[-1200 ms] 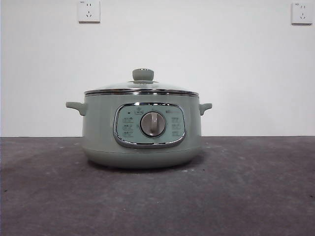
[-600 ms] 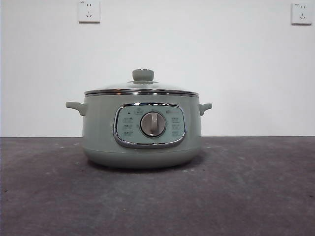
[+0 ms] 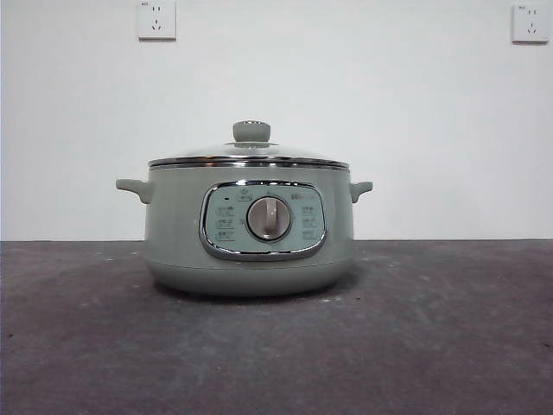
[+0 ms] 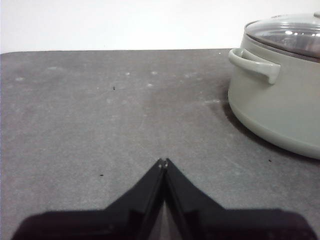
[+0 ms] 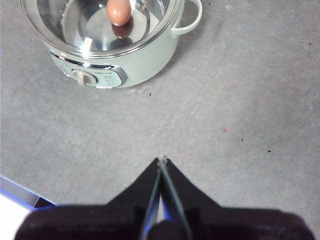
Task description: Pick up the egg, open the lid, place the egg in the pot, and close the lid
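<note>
Grey table (image 4: 90, 115), both end effectors closed.

Seen from above, the right gripper (image 5: 162, 161), jaws pressed together, hangs over the grey table (image 5: 240, 100); the egg (image 5: 119, 11) lies inside the lidded pot (image 5: 145, 60).

Dark grey speckled surface (image 3: 449, 346) is seen carrying only the pot (image 3: 173, 233), which is stood upright near its middle.
</note>
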